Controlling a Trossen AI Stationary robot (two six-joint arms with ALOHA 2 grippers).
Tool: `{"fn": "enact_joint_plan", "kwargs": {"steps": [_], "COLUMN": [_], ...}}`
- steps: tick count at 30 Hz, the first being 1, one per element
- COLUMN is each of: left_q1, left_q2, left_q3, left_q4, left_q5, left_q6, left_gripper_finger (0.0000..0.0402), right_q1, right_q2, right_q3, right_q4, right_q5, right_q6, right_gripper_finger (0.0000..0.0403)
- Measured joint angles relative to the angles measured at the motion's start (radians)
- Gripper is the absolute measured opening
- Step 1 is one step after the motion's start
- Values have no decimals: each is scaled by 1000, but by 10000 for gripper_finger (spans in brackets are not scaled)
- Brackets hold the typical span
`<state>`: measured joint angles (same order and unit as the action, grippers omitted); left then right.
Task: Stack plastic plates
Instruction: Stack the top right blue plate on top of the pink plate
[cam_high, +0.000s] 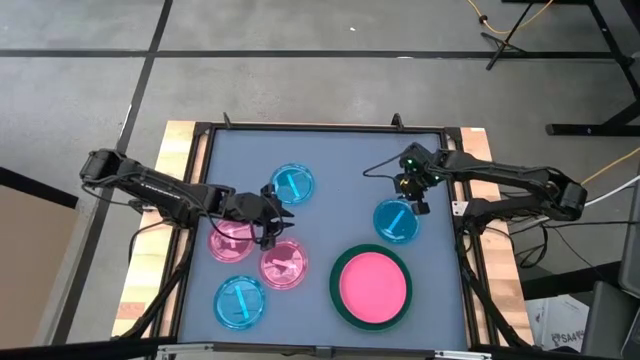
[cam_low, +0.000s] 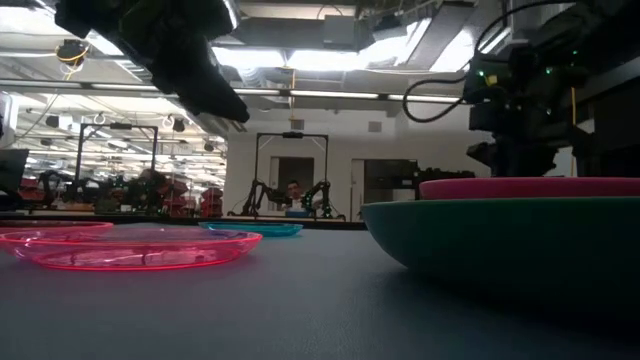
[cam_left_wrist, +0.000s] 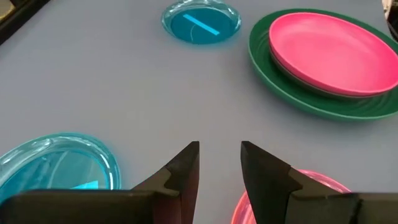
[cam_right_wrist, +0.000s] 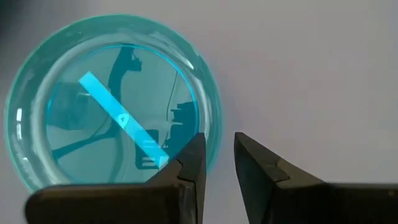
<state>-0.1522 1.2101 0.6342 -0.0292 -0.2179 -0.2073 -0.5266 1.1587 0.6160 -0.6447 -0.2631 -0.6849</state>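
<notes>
Nearest the low camera sits the large green plate (cam_low: 500, 240), carrying the opaque pink plate (cam_high: 372, 283) at the table's front right. Right gripper (cam_high: 415, 201) hangs over the far rim of a small translucent blue plate (cam_right_wrist: 112, 124), fingers slightly parted with nothing between them. Left gripper (cam_high: 272, 212) hovers left of centre, fingers apart and empty, between another blue plate (cam_high: 292, 183) behind and two translucent pink plates (cam_high: 232, 240) (cam_high: 284, 265) in front. A third blue plate (cam_high: 240, 301) lies at the front left.
</notes>
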Motion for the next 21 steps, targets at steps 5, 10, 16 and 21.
{"fn": "enact_joint_plan", "kwargs": {"steps": [5,10,16,21], "left_q1": [22,44,62,72], "left_q2": [0,0,0,0], "left_q3": [0,0,0,0], "left_q4": [1,1,1,1], "left_q5": [38,81,82,82], "left_q6": [0,0,0,0], "left_gripper_finger": [111,111,111,111], "right_q1": [0,0,0,0], "right_q2": [2,6,40,104], "right_q3": [-39,-65,-71,-71], "right_q4": [67,120,164,195], "right_q5": [0,8,8,8], "right_q6": [7,27,52,52], "right_gripper_finger": [74,74,74,74]}}
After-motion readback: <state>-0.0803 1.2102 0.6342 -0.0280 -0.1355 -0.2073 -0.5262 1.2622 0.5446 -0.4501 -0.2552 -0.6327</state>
